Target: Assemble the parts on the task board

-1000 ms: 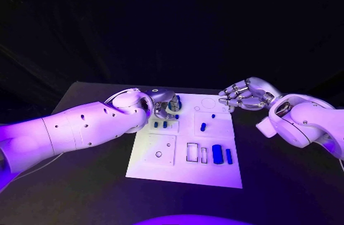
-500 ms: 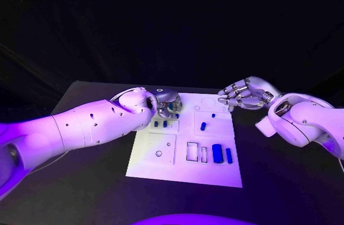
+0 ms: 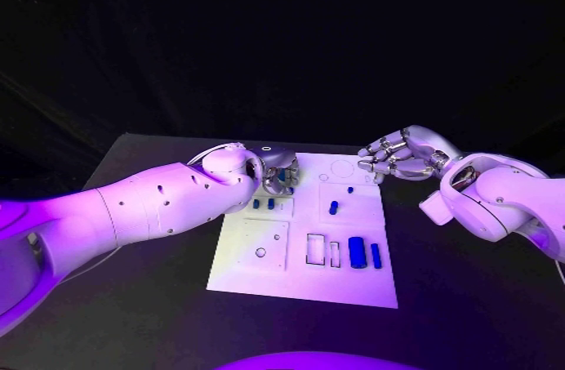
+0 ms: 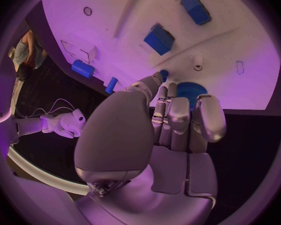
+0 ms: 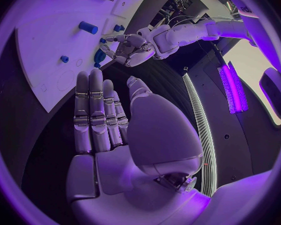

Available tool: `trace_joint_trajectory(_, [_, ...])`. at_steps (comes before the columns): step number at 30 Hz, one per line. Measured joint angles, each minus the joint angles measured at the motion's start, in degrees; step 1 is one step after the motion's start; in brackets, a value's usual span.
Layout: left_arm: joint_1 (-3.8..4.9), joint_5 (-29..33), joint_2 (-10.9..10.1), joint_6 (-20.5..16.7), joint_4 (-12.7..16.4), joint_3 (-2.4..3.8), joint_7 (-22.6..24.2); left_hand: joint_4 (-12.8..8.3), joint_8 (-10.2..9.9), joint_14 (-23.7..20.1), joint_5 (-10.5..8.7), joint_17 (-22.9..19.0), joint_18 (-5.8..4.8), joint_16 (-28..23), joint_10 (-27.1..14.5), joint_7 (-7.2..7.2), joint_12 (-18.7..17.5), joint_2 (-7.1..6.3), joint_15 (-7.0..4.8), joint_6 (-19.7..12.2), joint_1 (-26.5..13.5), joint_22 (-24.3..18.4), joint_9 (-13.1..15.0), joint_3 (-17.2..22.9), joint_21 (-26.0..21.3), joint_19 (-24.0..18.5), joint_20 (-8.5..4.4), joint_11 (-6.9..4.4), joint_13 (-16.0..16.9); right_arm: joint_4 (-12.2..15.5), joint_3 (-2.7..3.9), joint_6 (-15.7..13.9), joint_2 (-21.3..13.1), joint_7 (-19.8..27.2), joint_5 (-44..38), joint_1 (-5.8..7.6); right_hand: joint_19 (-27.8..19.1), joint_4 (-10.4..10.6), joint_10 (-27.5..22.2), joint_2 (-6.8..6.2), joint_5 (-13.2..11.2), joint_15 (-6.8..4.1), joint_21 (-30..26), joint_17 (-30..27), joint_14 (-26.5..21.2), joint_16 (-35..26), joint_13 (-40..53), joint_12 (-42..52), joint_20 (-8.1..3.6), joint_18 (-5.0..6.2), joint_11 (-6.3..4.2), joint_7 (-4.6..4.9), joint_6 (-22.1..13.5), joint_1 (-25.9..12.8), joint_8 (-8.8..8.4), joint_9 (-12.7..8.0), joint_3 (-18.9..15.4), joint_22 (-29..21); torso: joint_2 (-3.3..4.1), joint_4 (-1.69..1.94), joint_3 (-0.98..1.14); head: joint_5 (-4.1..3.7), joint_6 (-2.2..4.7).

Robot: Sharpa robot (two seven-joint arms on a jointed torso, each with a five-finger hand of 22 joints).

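Note:
The white task board (image 3: pixel 304 282) lies mid-table. My left hand (image 3: pixel 276 171) hovers over its far left edge. In the left wrist view its fingertips (image 4: pixel 206 110) close round a blue ribbed round part (image 4: pixel 189 91); the same part (image 5: pixel 99 56) shows dark at that hand (image 5: pixel 131 46) in the right wrist view. My right hand (image 3: pixel 400 158) hangs off the board's far right corner with its fingers (image 5: pixel 93 110) stretched out and nothing in them. Small blue parts (image 3: pixel 264 204) stand on the left, another (image 3: pixel 333 207) in the middle, and two longer ones (image 3: pixel 357 252) near the front.
Outlined rectangular slots (image 3: pixel 316 250) and a round hole (image 3: pixel 260 253) mark the board's near half. Two blue blocks (image 4: pixel 159 39) and a blue cylinder (image 4: pixel 82 68) lie on the board ahead of my left hand. Black table (image 3: pixel 141 305) surrounds the board.
My left arm has swung slightly, carrying the hand a little to the right and down. The right hand has stayed where it was.

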Motion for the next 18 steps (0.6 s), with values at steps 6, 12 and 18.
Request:
trace_joint_trajectory(6, [-0.05,0.0,0.58,0.76,-1.03,-0.05,-0.1,-0.16,-0.22,0.23,0.0,0.01,0.0,0.22,0.26,0.12,0.0,0.0,-0.23,0.29,0.0,0.23,-0.05,0.15,0.27,0.21,-0.2,-0.18,-0.05,0.08,0.0,0.0,0.01,0.0,0.0,0.0,0.0,0.0,0.0,0.0,0.0,0.0,0.0,0.0,0.0,0.0,0.0,0.0,0.0,0.0,0.0,0.0,0.0,0.0,0.0,0.0,0.0,0.0,0.0,0.02,-0.01,-0.05,-0.09])
trace_joint_trajectory(12, [-0.06,0.02,0.78,1.42,-1.54,-0.1,-0.19,-0.61,-0.22,0.25,0.0,0.28,-0.26,0.68,0.89,0.11,-0.31,0.17,-0.25,0.7,0.16,1.29,-0.12,0.93,1.31,0.84,-0.21,-0.34,-0.12,0.09,0.0,0.0,0.01,0.01,0.0,0.0,0.0,0.0,0.0,0.0,0.0,0.0,0.0,0.0,0.0,0.0,0.0,0.0,0.0,0.0,0.0,0.0,0.0,0.0,0.0,0.0,0.0,0.0,0.0,0.04,-0.02,-0.14,-0.23])
trace_joint_trajectory(18, [-0.05,0.15,1.04,1.74,-1.94,-0.11,-0.17,-1.24,-0.45,0.43,0.0,0.5,-0.66,1.33,1.79,-0.06,-0.68,0.33,-0.44,1.33,0.11,2.5,-0.19,1.85,2.35,1.34,-0.31,-0.27,-0.22,0.1,0.0,0.0,0.05,0.01,-0.01,0.0,0.03,0.0,0.0,0.0,0.0,-0.04,-0.11,0.02,0.04,-0.15,-0.07,0.0,0.03,0.0,0.0,0.0,0.0,0.0,0.0,0.0,0.0,-0.08,-0.01,0.06,-0.03,-0.18,-0.31])
